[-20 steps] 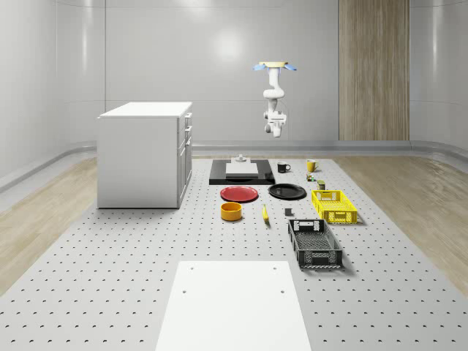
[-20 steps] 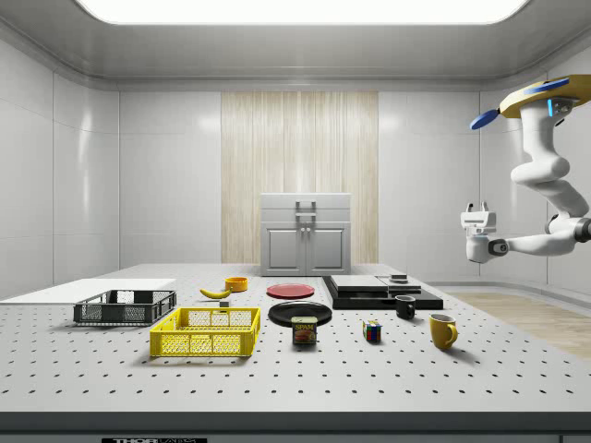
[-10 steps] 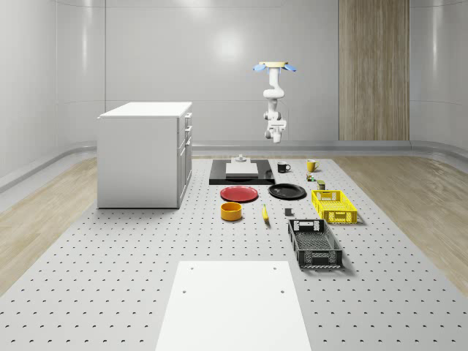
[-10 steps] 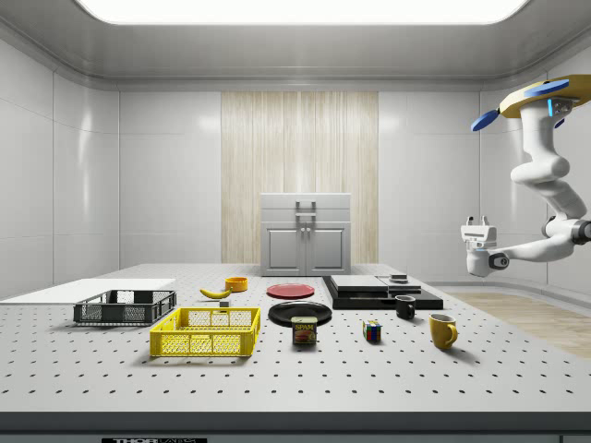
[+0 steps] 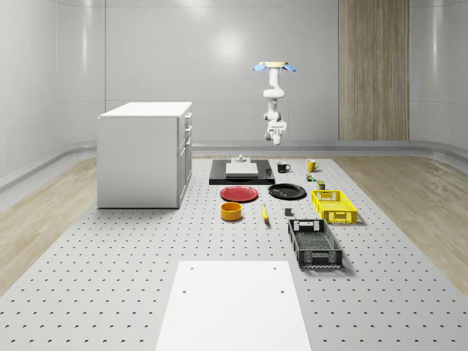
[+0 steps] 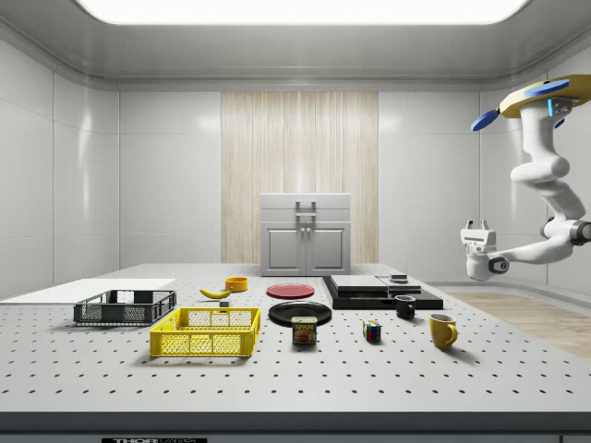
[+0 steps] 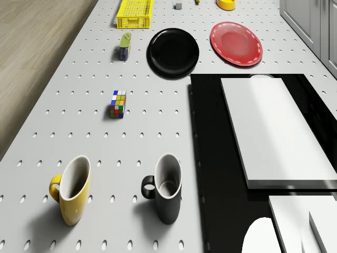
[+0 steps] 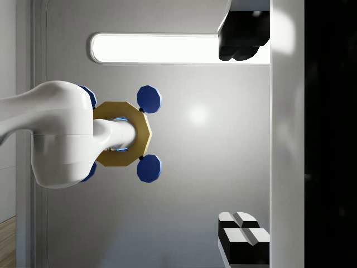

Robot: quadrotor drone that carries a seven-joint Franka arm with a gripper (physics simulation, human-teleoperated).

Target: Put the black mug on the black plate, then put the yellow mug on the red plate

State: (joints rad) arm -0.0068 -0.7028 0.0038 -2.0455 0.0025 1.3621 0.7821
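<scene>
Gripper has moved lower since earlier, fingers apart on nothing. Drone hovers high beyond the perforated counter's far edge; glossy black mug and yellow mug stand upright, apart.

A simulated robotics lab: pale panelled walls, a ceiling light strip, and a perforated optical-bench table with a white cabinet at ten o'clock.

Drone partly beyond side-view edge

Black mug beside yellow mug, plates side by side beyond, drone hovering above
</scene>
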